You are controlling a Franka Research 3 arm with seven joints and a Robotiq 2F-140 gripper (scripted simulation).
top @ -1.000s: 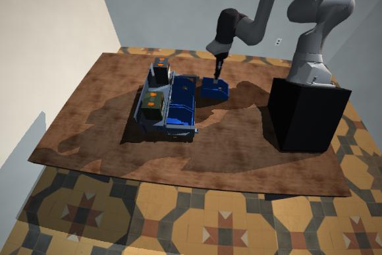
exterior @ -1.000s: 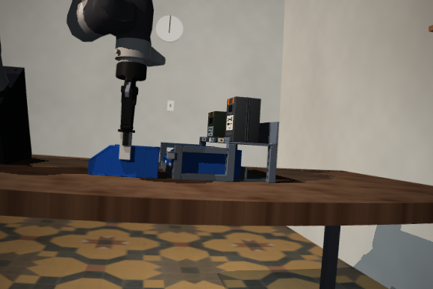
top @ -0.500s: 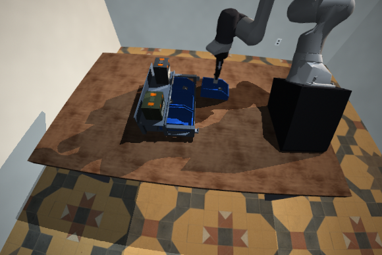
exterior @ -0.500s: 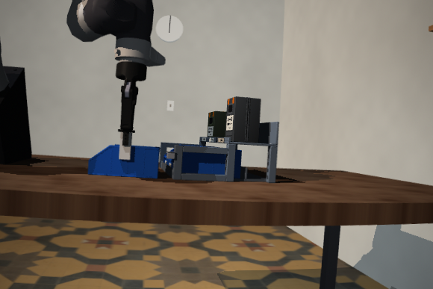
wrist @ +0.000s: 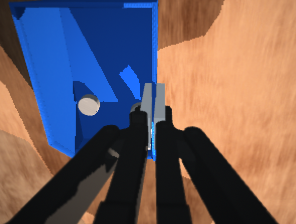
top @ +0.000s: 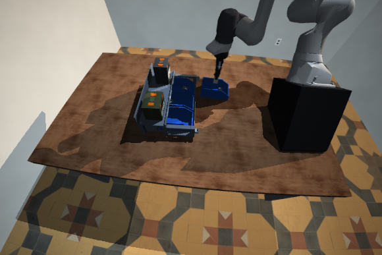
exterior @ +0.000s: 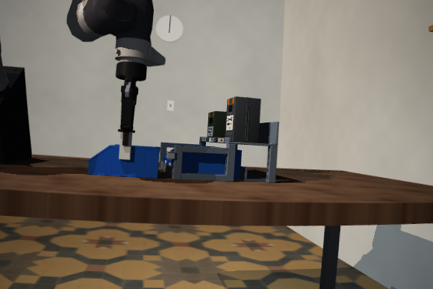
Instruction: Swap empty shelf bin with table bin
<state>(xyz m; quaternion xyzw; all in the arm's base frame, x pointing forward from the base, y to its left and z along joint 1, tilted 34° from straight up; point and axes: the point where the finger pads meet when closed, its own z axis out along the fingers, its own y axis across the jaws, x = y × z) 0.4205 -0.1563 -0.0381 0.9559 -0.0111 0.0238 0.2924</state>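
A blue open bin (top: pixel 211 93) (exterior: pixel 145 161) (wrist: pixel 105 30) stands on the table top beside the shelf, its low front away from the shelf. A round pale part (wrist: pixel 89 105) lies in it; another is partly hidden behind a finger. My gripper (top: pixel 216 81) (exterior: pixel 125 155) (wrist: pixel 154 96) points down and is shut on this bin's side wall, one fingertip inside and one outside. The grey shelf (top: pixel 181 127) (exterior: pixel 231 165) holds blue bins side by side. A far bin (top: pixel 178 91) has a small thing in it; a nearer bin (top: pixel 179 120) shows no parts. Their rear ends are hidden.
A dark box (top: pixel 161 73) (exterior: pixel 244 122) and a greenish box (top: pixel 153 107) (exterior: pixel 216 124) with orange marks stand on the shelf's upper board. The shelf's grey side frames rise close to the held bin. The black arm pedestal (top: pixel 306 119) stands at the other end of the table.
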